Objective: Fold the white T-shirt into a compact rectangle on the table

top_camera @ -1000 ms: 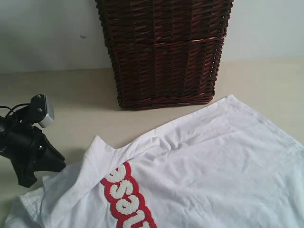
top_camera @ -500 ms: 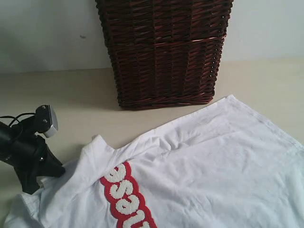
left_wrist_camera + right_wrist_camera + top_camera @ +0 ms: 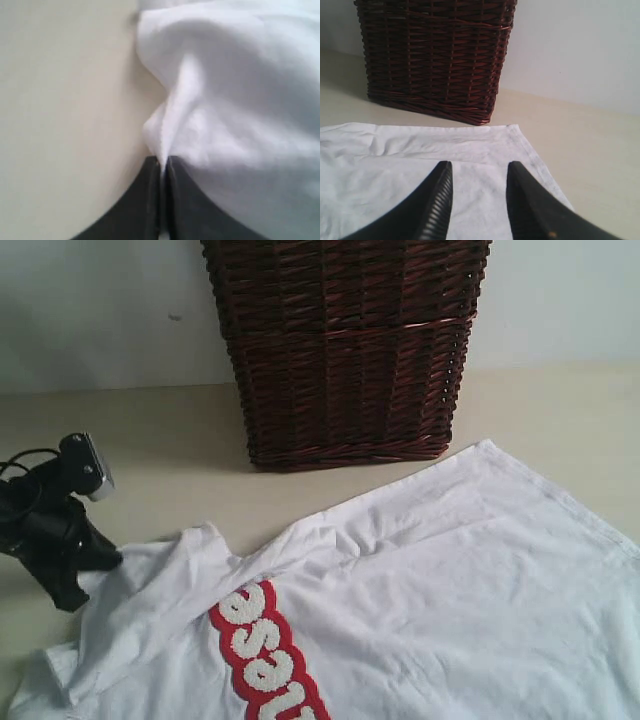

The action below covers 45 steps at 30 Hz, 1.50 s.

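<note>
The left gripper [image 3: 163, 167] is clenched in the left wrist view. Its two dark fingers [image 3: 140, 200] press together on a pinched ridge of the white T-shirt [image 3: 235, 100], and bare cream surface [image 3: 65, 125] lies beside the cloth. The exterior view does not show that pinch itself. It shows the same left gripper [image 3: 92, 562] at the lower left of the frame, meeting the garment's edge where the fabric is drawn up into a raised fold.

From there the white T-shirt [image 3: 450, 580] spreads, wrinkled, across the lower right of the frame on the surface [image 3: 150, 430]. Its red-outlined white letters [image 3: 262, 650] run toward the bottom edge. The dark wicker basket [image 3: 345, 350] stands at top centre, just beyond the cloth's far edge.

The right gripper [image 3: 477, 200] appears only in the right wrist view. It is released, jaws apart with nothing between them, over a flat corner of the white T-shirt [image 3: 385, 170]. It does not touch the cloth. Past that corner are the wicker basket [image 3: 435, 55] and bare surface [image 3: 590, 150].
</note>
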Motion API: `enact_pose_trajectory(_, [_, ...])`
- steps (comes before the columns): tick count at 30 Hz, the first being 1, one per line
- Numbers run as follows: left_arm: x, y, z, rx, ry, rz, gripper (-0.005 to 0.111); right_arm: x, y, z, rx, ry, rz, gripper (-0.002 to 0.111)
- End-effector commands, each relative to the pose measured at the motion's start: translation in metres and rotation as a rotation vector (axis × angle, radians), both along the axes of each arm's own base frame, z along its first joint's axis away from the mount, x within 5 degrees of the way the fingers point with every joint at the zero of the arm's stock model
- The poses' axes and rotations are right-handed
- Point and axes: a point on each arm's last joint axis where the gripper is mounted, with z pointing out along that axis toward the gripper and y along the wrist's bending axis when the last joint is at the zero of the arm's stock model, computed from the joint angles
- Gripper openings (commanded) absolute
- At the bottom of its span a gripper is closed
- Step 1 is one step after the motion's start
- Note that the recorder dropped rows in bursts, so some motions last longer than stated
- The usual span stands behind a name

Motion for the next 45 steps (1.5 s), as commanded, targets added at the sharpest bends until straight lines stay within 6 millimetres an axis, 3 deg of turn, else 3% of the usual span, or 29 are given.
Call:
enact_pose_trajectory(1, [0.029,0.012,0.027,0.109,-0.207,0.127,0.000,0.000,0.000,-0.001,0.001,-0.004,-0.006,0.037])
enact_pose_trajectory(6, [0.055,0.012,0.043,0.119,-0.295,0.132,0.000,0.000,0.000,-0.001,0.001,-0.004,-0.006,0.037])
enact_pose_trajectory(14, [0.091,0.012,0.026,0.160,-0.326,0.105,0.004,0.000,0.000,-0.001,0.001,-0.004,-0.006,0.037])
enact_pose_trajectory(17, [0.090,0.013,0.021,0.154,-0.308,0.129,0.024,0.000,0.000,-0.001,0.001,-0.004,-0.006,0.037])
enact_pose_trajectory(23, [0.083,0.019,0.011,0.068,-0.227,0.370,0.087,0.000,0.000,-0.001,0.001,-0.004,-0.006,0.037])
enact_pose_trajectory(25, [0.080,0.020,0.013,0.052,-0.220,0.429,0.094,0.000,0.000,-0.001,0.001,-0.004,-0.006,0.037])
enact_pose_trajectory(28, [0.073,0.020,0.022,0.043,-0.230,0.429,0.094,0.000,0.000,-0.001,0.001,-0.004,-0.006,0.037])
enact_pose_trajectory(33, [0.058,0.012,0.059,-0.068,-0.239,0.398,0.094,0.000,0.000,-0.001,0.001,-0.004,-0.006,0.037])
enact_pose_trajectory(36, [0.032,-0.003,0.067,-0.194,-0.074,0.201,0.094,0.000,0.000,-0.001,0.001,-0.004,-0.006,0.037])
enact_pose_trajectory(39, [-0.001,-0.010,0.045,-0.216,0.158,0.103,0.085,0.000,0.000,-0.001,0.001,-0.004,-0.006,0.037])
enact_pose_trajectory(45, [-0.058,-0.001,-0.011,-0.071,0.396,-0.015,0.052,0.000,0.000,-0.001,0.001,-0.004,-0.006,0.037])
